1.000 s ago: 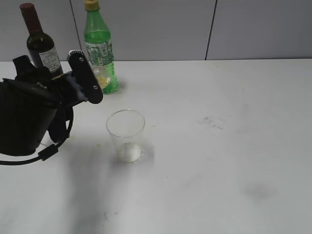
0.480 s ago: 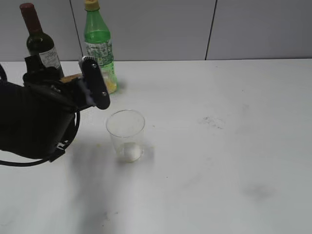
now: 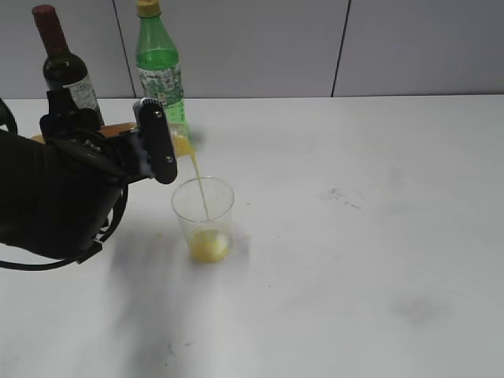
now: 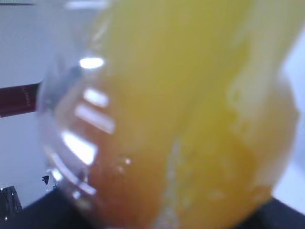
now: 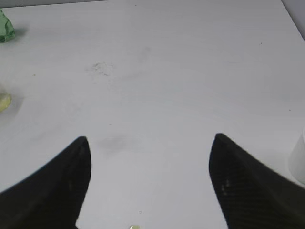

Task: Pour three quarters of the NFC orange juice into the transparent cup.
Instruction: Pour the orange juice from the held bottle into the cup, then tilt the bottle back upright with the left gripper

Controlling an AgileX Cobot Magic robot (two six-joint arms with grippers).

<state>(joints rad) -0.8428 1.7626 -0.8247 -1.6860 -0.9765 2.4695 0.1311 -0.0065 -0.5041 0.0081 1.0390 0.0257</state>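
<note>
left gripper clamped on the nfc orange juice, bottle tipped over near level, mouth aimed right and down, mostly hidden behind the black finger in the exterior view. seen there only as a strip of orange left of that finger and a patch just right of it, in front of the green plastic bottle. thin stream of juice falling from the bottle mouth into the transparent cup. cup upright on the white table, just below and right of the gripper, apart from it, with a shallow pool of orange at its bottom. in the left wrist view, bottle filling almost the whole frame, blurred, orange liquid behind clear plastic with bright glints; label not readable.

behind, at the table's far edge against the grey wall: dark wine bottle with red capsule and white label, far left; green plastic bottle with yellow cap just right of it, both upright. bulk of the left arm covering the lower part of the wine bottle.

right gripper spread wide with nothing between the fingers, above bare table in the right wrist view, not visible in the exterior view. two dark fingertips at the lower corners, faint grey smudges on the table ahead, edge of a white object at the right border, identity unclear. sliver of the green bottle's base at top left.
</note>
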